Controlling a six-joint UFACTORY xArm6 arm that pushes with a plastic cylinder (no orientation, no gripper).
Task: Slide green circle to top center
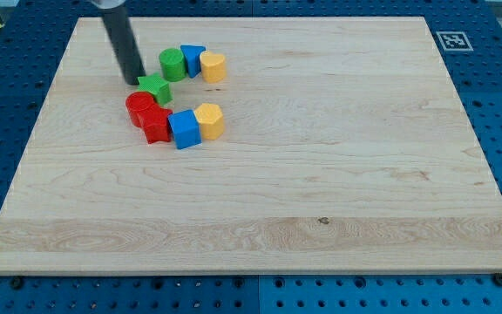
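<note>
The green circle (172,64) stands in the board's upper left part, with a blue triangle (192,59) and a yellow heart-like block (213,66) touching in a row to its right. My tip (134,82) is just left of and below the green circle, touching the left side of a green star (155,88). The dark rod rises from the tip toward the view's top.
Below the green star lie a red circle (139,106), a red star (156,125), a blue cube (184,129) and a yellow hexagon-like block (208,120), packed together. The wooden board (321,174) lies on a blue pegboard table. A marker tag (453,40) sits at the top right corner.
</note>
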